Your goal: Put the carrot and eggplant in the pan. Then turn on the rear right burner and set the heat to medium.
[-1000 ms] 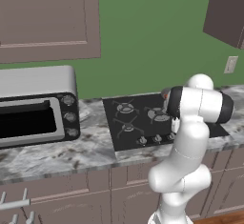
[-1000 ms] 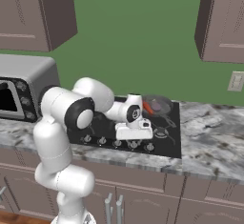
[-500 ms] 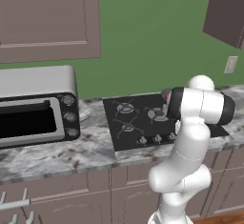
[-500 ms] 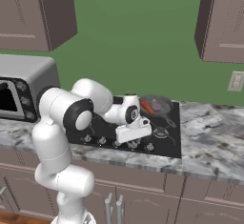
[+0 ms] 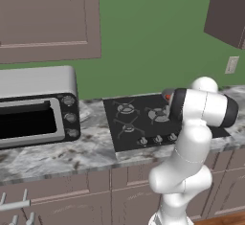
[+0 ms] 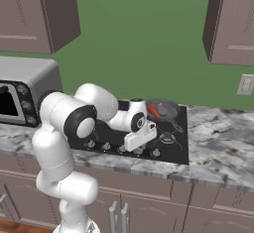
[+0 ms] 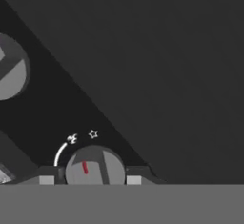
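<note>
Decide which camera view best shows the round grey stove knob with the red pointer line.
The hand view: the round grey stove knob with the red pointer line sits close between the dark pincer tips. The base views show small knobs along the black cooktop, pointers unreadable.

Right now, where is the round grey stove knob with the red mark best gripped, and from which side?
Grip the round grey knob on its curved rim, one finger on each side, coming straight down onto its face. It is a low round disc on the black cooktop, so only opposite edges offer a hold for turning.
</note>
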You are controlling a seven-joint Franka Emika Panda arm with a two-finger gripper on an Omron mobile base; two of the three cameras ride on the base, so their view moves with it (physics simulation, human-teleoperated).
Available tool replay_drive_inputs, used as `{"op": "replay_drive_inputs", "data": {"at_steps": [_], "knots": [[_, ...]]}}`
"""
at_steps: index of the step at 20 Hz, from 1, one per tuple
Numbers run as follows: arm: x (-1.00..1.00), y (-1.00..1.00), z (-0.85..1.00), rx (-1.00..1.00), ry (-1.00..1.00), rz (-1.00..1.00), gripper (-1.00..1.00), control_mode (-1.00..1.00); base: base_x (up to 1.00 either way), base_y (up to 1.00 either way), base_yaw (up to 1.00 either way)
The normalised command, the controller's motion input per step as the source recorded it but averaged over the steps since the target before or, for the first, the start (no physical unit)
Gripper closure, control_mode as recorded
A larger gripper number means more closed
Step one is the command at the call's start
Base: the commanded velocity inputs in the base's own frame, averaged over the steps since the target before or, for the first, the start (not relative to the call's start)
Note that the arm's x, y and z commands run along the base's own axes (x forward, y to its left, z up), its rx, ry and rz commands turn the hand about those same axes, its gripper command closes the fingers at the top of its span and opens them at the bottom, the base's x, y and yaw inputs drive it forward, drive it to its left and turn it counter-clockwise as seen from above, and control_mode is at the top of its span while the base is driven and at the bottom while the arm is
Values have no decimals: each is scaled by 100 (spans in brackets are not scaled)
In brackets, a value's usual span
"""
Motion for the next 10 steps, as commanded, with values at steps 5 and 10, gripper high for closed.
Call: {"op": "replay_drive_inputs", "data": {"at_steps": [5,10], "knots": [[0,-21,0,8,0,30,100,-100,0,0,0],[0,-16,-5,5,0,28,100,-100,0,0,0]]}}
